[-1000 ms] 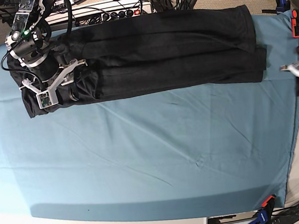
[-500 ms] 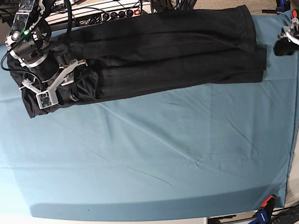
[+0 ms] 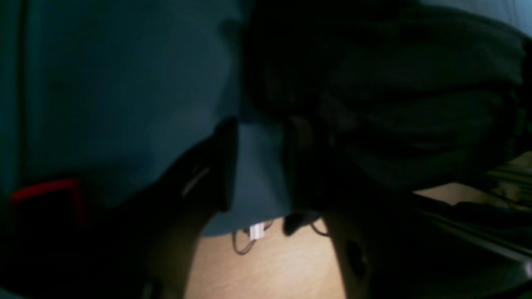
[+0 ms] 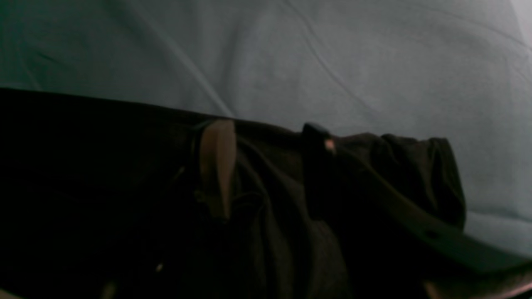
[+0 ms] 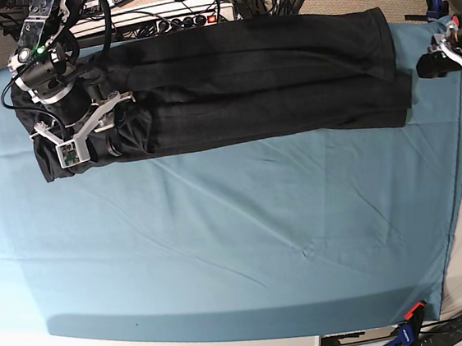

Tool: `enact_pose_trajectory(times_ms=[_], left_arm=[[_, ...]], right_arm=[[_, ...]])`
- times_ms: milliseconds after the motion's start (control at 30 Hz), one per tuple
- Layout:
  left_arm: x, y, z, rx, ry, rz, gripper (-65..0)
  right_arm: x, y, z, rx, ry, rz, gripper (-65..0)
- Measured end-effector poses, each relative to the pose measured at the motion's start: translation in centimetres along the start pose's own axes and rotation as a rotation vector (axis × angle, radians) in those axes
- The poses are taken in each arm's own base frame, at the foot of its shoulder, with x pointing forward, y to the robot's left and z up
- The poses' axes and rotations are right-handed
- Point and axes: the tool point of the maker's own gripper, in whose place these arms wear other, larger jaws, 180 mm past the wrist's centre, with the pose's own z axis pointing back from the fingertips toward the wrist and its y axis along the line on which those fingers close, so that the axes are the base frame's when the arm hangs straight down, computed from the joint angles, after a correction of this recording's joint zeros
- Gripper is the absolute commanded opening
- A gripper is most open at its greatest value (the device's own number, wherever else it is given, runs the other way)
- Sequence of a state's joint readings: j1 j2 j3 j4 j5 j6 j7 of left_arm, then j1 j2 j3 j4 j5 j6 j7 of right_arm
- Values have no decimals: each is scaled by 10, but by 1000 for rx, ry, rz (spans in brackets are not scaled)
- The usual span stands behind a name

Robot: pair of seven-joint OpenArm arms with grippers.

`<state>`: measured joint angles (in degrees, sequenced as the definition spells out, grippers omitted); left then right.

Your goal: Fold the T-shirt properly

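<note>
Jaws of right gripper (image 5: 88,130) open over T-shirt (image 5: 271,78); left gripper (image 3: 259,166) open (empty).

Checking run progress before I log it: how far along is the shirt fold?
Done: the T-shirt already lies as a long narrow band on the teal cloth, its long sides folded in. In hand: the right gripper sits on the band's one end, jaws apart; the left gripper hovers just off the other end, open, over bare cloth. Left: grasping the ends and the crosswise folds.
</note>
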<state>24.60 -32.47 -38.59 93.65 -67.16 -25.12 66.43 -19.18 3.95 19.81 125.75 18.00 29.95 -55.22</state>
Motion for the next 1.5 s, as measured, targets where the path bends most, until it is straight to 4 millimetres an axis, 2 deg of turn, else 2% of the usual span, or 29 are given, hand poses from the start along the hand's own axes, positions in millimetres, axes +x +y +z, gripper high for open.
enact_pose_trajectory(times_ms=[500, 600, 733, 833, 967, 1300, 1500], left_arm=[[-25, 8, -14, -44, 2, 153, -417], [-23, 2, -17, -71, -20, 170, -417], [-33, -4, -24, -91, -12, 205, -417], [-33, -7, -27, -102, -10, 203, -417], [-35, -19, -36, -140, 4, 195, -417], [-17, -54, -71, -210, 26, 94, -417], [-16, -54, -73, -205, 23, 86, -424]], right_arm=[[0, 0, 0, 0, 0, 1, -384], [0, 0, 0, 0, 0, 0, -384], [0, 0, 0, 0, 0, 0, -384], [0, 0, 0, 0, 0, 0, -384], [0, 0, 0, 0, 0, 0, -384], [0, 0, 0, 0, 1, 0, -384], [0, 0, 0, 0, 1, 0, -384]])
